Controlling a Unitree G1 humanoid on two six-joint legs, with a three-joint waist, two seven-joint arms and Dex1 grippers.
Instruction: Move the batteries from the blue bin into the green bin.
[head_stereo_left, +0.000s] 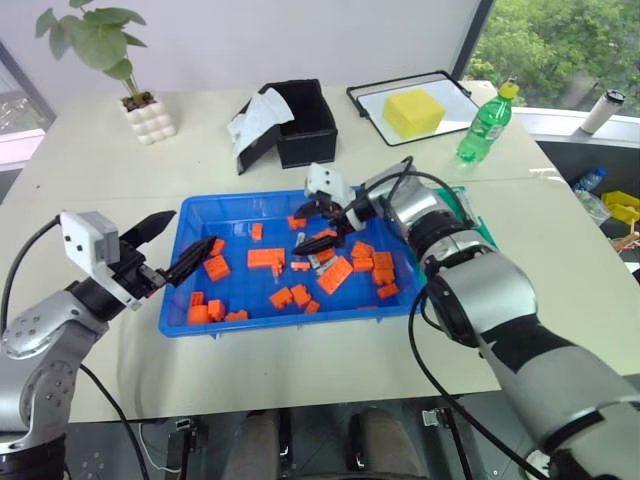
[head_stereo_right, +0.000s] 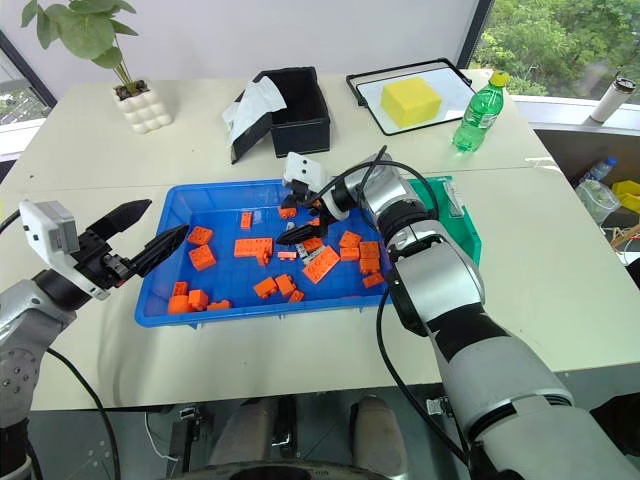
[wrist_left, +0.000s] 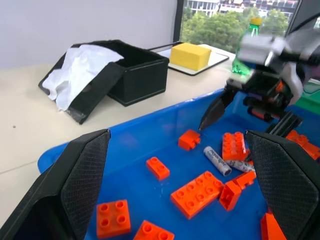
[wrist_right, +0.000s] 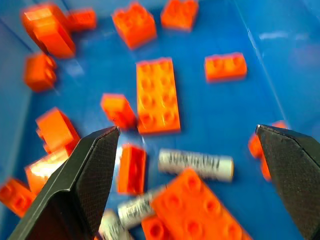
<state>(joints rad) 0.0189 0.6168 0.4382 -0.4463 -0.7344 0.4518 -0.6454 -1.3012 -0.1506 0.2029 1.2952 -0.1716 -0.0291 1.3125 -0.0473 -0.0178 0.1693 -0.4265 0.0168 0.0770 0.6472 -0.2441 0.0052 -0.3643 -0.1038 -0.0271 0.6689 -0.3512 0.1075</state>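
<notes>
Across the middle of the table lies the blue bin (head_stereo_left: 190, 215), long side toward the robot, scattered with orange blocks (head_stereo_left: 265, 258). Batteries (wrist_right: 196, 164) are among them: one silver-grey cylinder lies flat on the blue floor just beside a long block, and parts of two more poke out from under other blocks near it. From the left wrist view two show side by side near the bin's middle (wrist_left: 217, 160). So at least two or three are left in the blue bin; more may be hidden under blocks, cannot tell.

Green bin (head_stereo_right: 455, 215) sits just right of the blue bin, touching or nearly so, mostly covered by the right forearm. Its inside cannot be read, so how many batteries have been delivered is unknown.

Right gripper (head_stereo_left: 322, 222) hangs over the middle-right part of the blue bin, pointing down and left, fingers wide apart, nothing between them. In its wrist view the lone battery lies between the two fingertips, lower than them; no contact visible.

Left gripper (head_stereo_left: 165, 248) is held at the bin's left edge, fingers spread, empty, aimed across the bin.

Judgement: task is mid-way or earlier. Nothing in hand now; a pick looks about to be set up on the exposed battery. Left to do: grasp it, carry right to the green bin, then work the ones wedged under blocks.

Far side: black box (head_stereo_left: 290, 120), green bottle (head_stereo_left: 484, 122), potted plant (head_stereo_left: 140, 105), untouched.
</notes>
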